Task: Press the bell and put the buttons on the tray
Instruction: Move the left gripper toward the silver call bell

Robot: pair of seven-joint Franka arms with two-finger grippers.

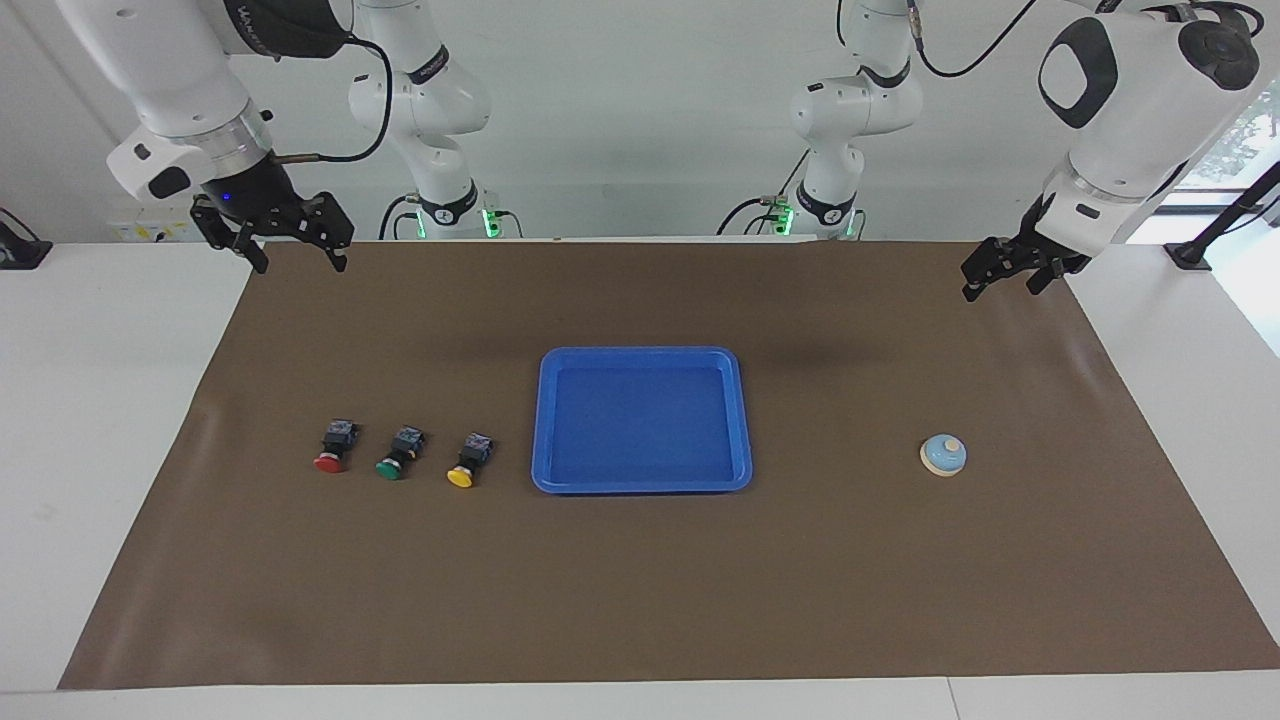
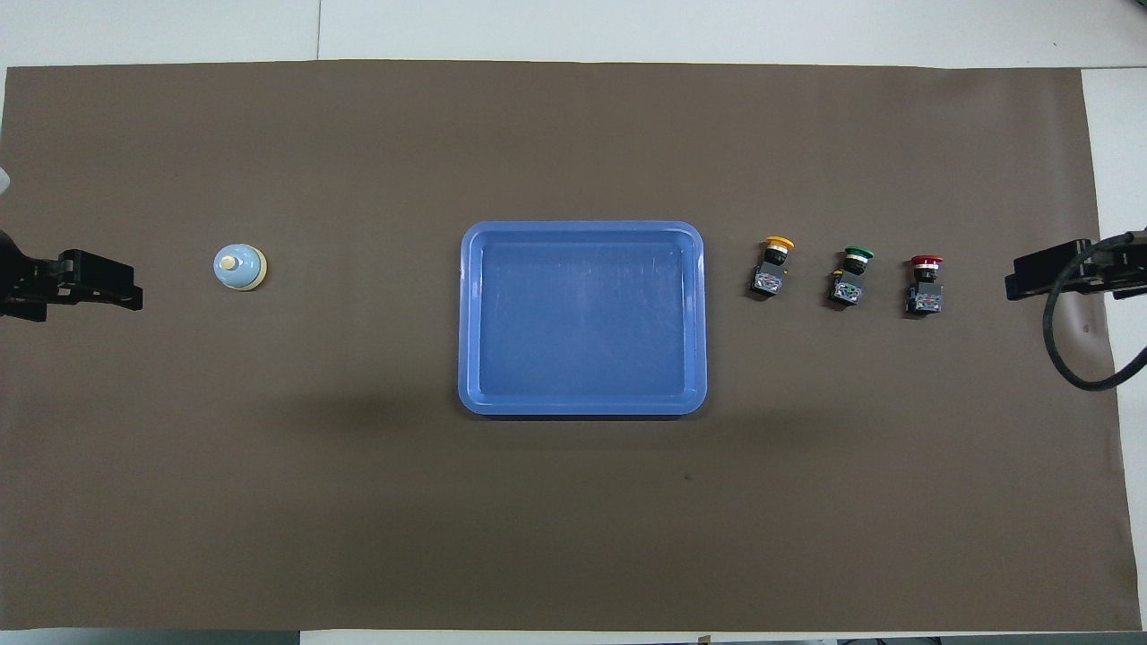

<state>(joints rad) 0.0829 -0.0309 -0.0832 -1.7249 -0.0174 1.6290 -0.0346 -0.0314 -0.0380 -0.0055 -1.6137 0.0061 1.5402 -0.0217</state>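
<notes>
The blue tray (image 1: 640, 357) (image 2: 582, 227) lies empty in the middle of the brown mat. Three buttons lie in a row beside it toward the right arm's end: yellow (image 1: 468, 460) (image 2: 772, 267) closest to the tray, then green (image 1: 398, 453) (image 2: 851, 276), then red (image 1: 331, 447) (image 2: 924, 285). The light-blue bell (image 1: 943, 454) (image 2: 239, 267) stands alone toward the left arm's end. My right gripper (image 1: 300, 262) (image 2: 1030, 278) hangs open and empty over the mat's edge at its own end. My left gripper (image 1: 1000, 287) (image 2: 90, 282) hangs open and empty over the mat's edge at the bell's end.
The brown mat (image 1: 640, 600) covers most of the white table (image 1: 100, 450). Both arm bases (image 1: 450, 210) stand at the robots' edge of the table. A black cable (image 2: 1066, 340) loops down from the right arm.
</notes>
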